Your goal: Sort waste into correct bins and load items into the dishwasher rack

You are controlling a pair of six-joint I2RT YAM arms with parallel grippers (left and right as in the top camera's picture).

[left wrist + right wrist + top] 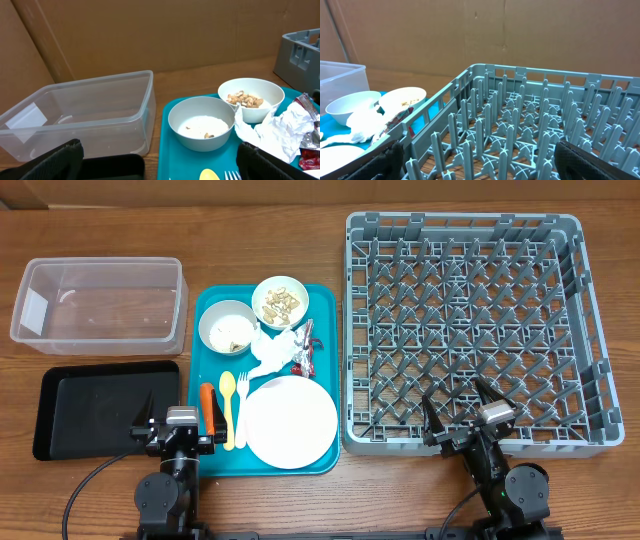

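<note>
Two grippers stand wide open, holding nothing. The plate [290,420] lies just right of the left gripper [178,418]. The rack [356,330] sits in front of the right gripper [461,412].

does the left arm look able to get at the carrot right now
Probably yes: the carrot lies uncovered at the left edge of the teal tray, below the open left gripper; only the yellow spoon lies close beside it.

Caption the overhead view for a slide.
Left claw and right claw open, a teal tray of dirty dishes between tub, black tray and grey rack.
</note>
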